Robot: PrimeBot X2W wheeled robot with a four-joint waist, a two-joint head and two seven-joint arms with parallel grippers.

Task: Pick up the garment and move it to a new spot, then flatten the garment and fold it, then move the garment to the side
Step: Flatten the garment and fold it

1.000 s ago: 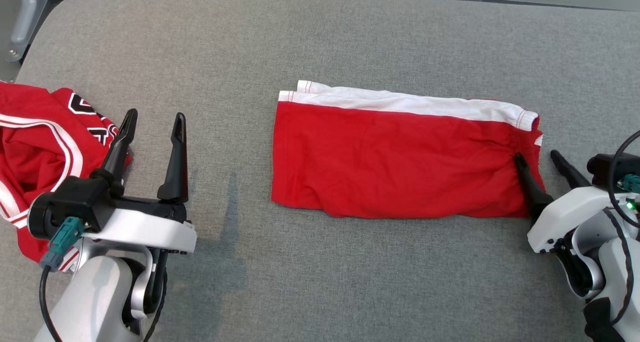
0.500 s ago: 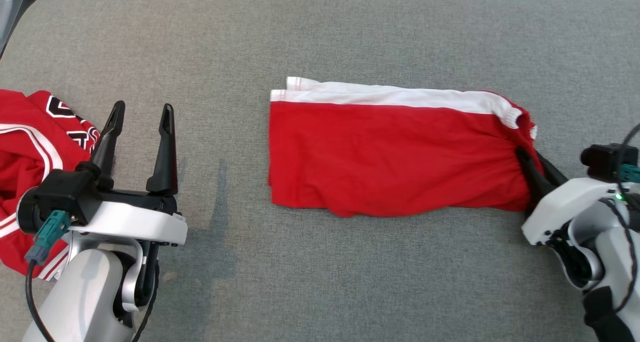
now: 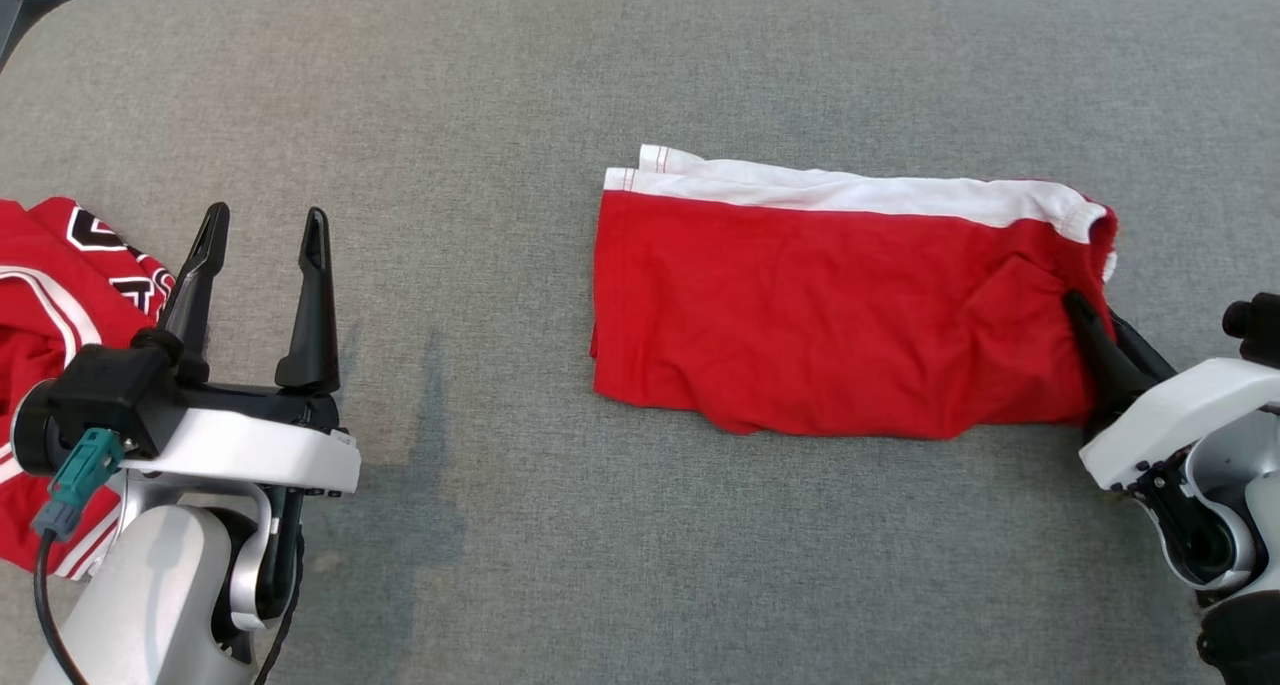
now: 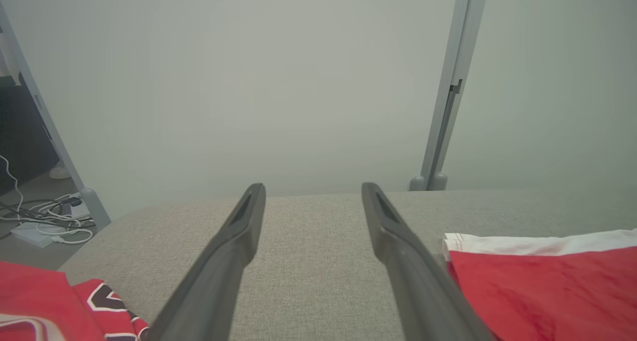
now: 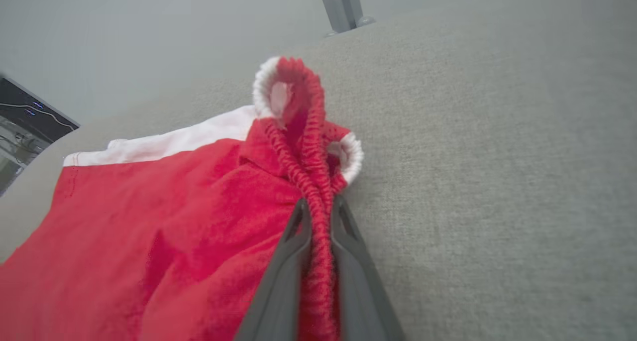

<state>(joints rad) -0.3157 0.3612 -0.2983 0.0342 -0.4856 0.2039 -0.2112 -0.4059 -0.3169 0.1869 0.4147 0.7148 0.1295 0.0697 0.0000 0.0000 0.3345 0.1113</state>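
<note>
Folded red cotton shorts with white band (image 3: 840, 325): flat, right of centre on grey fabric-covered bench (image 3: 400, 95). Gathered elastic waistband clamped in right pincer (image 3: 1092, 313), probably for dragging aside. Left pincer (image 3: 265, 215) spread wide, empty, beside crumpled red jersey (image 3: 50, 295).

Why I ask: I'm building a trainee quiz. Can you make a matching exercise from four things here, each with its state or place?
Things:
1. folded red fabric shorts with a white stripe
2. crumpled red jersey with white trim
3. left gripper
4. right gripper

States or places:
A. open, holding nothing
B. shut on the shorts' gathered elastic edge
C. bunched up at the table's left edge
D. lying flat, middle of the grey fabric table

Pairs: 1-D, 2-C, 3-A, 4-B
</note>
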